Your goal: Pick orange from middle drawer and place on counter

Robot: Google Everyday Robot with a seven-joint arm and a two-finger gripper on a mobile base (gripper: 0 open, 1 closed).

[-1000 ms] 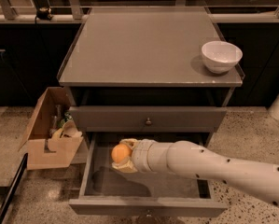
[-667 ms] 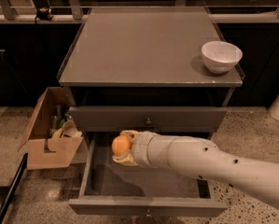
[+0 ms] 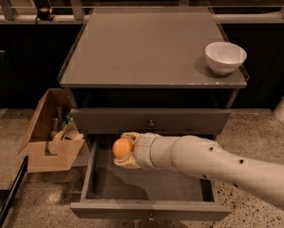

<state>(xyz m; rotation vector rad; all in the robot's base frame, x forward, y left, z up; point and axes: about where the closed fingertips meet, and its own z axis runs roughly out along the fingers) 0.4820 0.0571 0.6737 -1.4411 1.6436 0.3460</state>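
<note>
My gripper (image 3: 124, 149) is shut on the orange (image 3: 122, 147), a small round orange fruit held between pale fingers (image 3: 131, 137). It hangs above the left part of the open middle drawer (image 3: 146, 184), just below the closed drawer front (image 3: 151, 121) above it. The white arm reaches in from the lower right. The counter (image 3: 146, 46) is the broad grey top of the cabinet, above and behind the gripper.
A white bowl (image 3: 225, 57) stands at the right front of the counter. An open cardboard box (image 3: 51, 132) with items sits on the floor left of the cabinet. A dark bar (image 3: 8, 194) lies at lower left. Speckled stone floor surrounds the cabinet.
The gripper has lifted the orange slightly upward, to just under the upper drawer front.
</note>
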